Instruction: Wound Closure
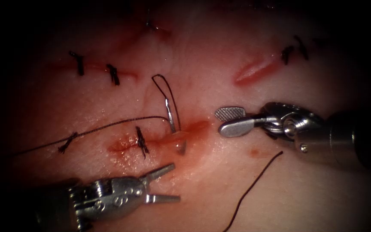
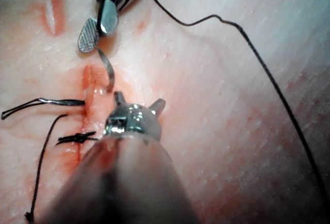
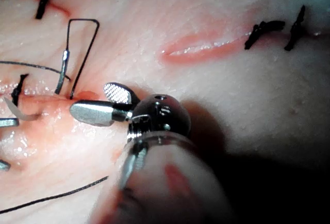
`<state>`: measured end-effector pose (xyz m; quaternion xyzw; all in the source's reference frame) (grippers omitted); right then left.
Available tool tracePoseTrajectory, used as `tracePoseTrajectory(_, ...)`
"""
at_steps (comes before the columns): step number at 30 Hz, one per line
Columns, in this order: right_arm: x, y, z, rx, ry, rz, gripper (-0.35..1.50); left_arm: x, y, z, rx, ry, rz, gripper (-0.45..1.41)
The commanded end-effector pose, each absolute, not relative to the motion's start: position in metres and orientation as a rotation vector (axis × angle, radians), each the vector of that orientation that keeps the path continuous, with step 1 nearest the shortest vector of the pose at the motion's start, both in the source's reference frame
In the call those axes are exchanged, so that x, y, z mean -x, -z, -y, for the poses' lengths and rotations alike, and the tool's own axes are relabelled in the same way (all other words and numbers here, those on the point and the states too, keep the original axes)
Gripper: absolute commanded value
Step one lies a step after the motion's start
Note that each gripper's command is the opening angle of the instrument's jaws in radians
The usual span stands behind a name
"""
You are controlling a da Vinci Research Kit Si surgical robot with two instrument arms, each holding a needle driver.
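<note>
Across the cut (image 1: 181, 136) the needle (image 1: 169, 115) sits in tissue (image 1: 220, 180), two stitches (image 1: 141, 141) done, both tools, left (image 1: 165, 184) and right (image 1: 228, 120), spread, holding nothing.

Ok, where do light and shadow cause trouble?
Endoscope view: dark edges swallow the shaft of the left arm's steel tool; wet pink tissue glints beside the cut. Right wrist view: the right arm's steel tool shadows the tissue. Both tools hold nothing, jaws open; the curved steel needle pierces the tissue across the cut.
</note>
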<state>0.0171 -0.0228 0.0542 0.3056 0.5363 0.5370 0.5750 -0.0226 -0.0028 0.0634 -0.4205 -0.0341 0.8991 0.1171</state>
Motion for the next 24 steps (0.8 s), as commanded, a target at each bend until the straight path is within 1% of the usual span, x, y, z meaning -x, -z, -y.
tracePoseTrajectory(1,-0.0177,-0.0550,0.0234,-0.708,-1.239,-1.263,1.08,0.0232,-0.0639,0.0024,1.232,-2.624,0.089,0.71)
tracePoseTrajectory(6,-0.0179,-0.0557,0.0247,-0.672,-1.199,-1.277,0.99,0.0233,-0.0636,0.0013,1.233,-2.591,0.059,0.71)
tracePoseTrajectory(9,-0.0181,-0.0562,0.0255,-0.658,-1.189,-1.283,0.91,0.0233,-0.0635,0.0007,1.228,-2.587,0.044,0.69)
tracePoseTrajectory(12,-0.0184,-0.0566,0.0259,-0.643,-1.177,-1.289,0.81,0.0236,-0.0637,0.0004,1.217,-2.583,0.029,0.59)
tracePoseTrajectory(14,-0.0185,-0.0567,0.0262,-0.627,-1.161,-1.289,0.77,0.0239,-0.0641,0.0002,1.224,-2.578,0.037,0.57)
tracePoseTrajectory(16,-0.0185,-0.0568,0.0264,-0.611,-1.146,-1.289,0.69,0.0242,-0.0645,-0.0001,1.232,-2.574,0.043,0.52)
tracePoseTrajectory(20,-0.0185,-0.0568,0.0269,-0.607,-1.130,-1.293,0.66,0.0245,-0.0654,-0.0008,1.240,-2.564,0.037,0.47)
tracePoseTrajectory(22,-0.0185,-0.0568,0.0274,-0.611,-1.124,-1.295,0.59,0.0245,-0.0658,-0.0012,1.239,-2.563,0.036,0.47)
tracePoseTrajectory(24,-0.0185,-0.0569,0.0277,-0.612,-1.120,-1.297,0.54,0.0245,-0.0662,-0.0015,1.241,-2.562,0.038,0.42)
